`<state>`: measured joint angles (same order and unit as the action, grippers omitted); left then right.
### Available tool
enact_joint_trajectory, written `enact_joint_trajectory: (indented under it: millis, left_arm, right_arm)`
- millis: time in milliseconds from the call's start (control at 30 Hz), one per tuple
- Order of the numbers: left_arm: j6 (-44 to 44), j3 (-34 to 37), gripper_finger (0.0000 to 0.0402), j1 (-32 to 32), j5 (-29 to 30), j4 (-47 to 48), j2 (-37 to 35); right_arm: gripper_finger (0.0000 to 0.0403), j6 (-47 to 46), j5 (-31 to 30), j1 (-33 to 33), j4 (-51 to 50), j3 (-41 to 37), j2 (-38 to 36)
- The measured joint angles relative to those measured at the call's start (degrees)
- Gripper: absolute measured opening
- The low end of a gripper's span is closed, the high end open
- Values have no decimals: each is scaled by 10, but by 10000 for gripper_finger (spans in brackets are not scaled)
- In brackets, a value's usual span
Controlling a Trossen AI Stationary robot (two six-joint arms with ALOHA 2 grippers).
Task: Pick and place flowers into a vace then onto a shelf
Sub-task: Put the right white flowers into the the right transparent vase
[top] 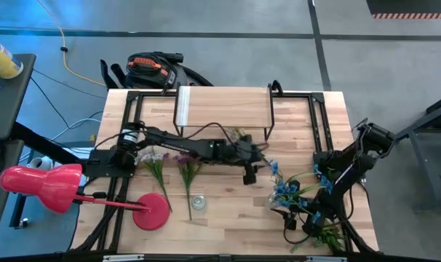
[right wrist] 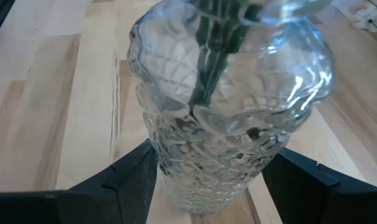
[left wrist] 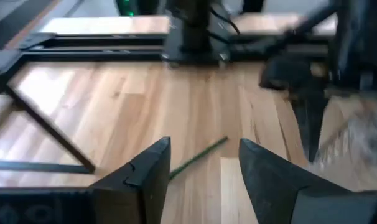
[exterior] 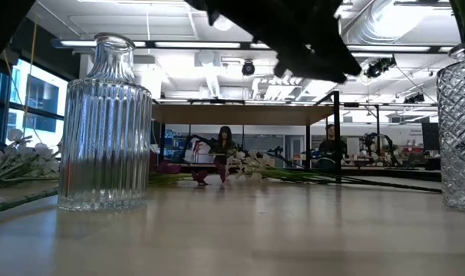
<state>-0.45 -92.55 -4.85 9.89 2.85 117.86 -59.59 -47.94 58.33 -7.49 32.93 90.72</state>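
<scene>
The flowers are lying in several places on the worktop (top: 228,218). One pale-headed stem and one purple-headed stem (top: 185,175) are resting side by side near the left arm's base, their long axes running toward the front edge, blossoms at the far end. A pale sprig (top: 242,137) is lying just in front of the shelf (top: 224,108), which is standing at the back of the worktop on thin black legs. A bunch of blue flowers (top: 282,191) is standing in a cut-glass vase (right wrist: 229,124), stems pointing down into it and blossoms spreading above the rim.

The right gripper (right wrist: 207,186) is clasping this vase, its jaws pressing the patterned glass on both sides near the base. In the right wrist view the green stems are showing through the glass, gathered into one bundle; how many there are is hard to count.

The left gripper (left wrist: 204,180) is hovering well above bare wood right of the worktop's middle, jaws standing apart and grasping nothing. One thin green stem (left wrist: 198,158) is lying on the wood beyond the gap, running slantwise to the jaws.

A second container, a ribbed clear bottle vase (exterior: 103,123), is standing upright and holding no flowers. It is sitting near the front edge beside a red round-based stand (top: 153,211).
</scene>
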Motion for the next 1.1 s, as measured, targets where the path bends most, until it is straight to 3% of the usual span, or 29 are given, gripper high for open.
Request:
enact_joint_trajectory:
  millis: [67,233,367,433,600,733,967,1100]
  left_arm:
    - [-29,-27,227,3,9,19,22]
    - [-370,-66,200,26,27,88,42]
    - [-568,-67,161,22,83,95,42]
    - [-625,-68,139,21,85,99,52]
    - [-723,-68,95,24,51,81,80]
    - [-776,-68,94,17,57,56,82]
    - [-772,-68,168,11,161,53,91]
    - [-789,-67,230,12,161,-2,121]
  right_arm:
    - [257,0,0,2,0,0,0]
    - [257,-21,6,2,0,0,0]
    - [257,-33,8,2,0,0,0]
    - [257,-33,8,2,-1,0,0]
    - [257,-33,14,4,-8,0,0]
    - [257,-34,15,9,-11,0,0]
    - [257,-34,14,11,-11,0,0]
    - [257,-34,13,11,-12,0,0]
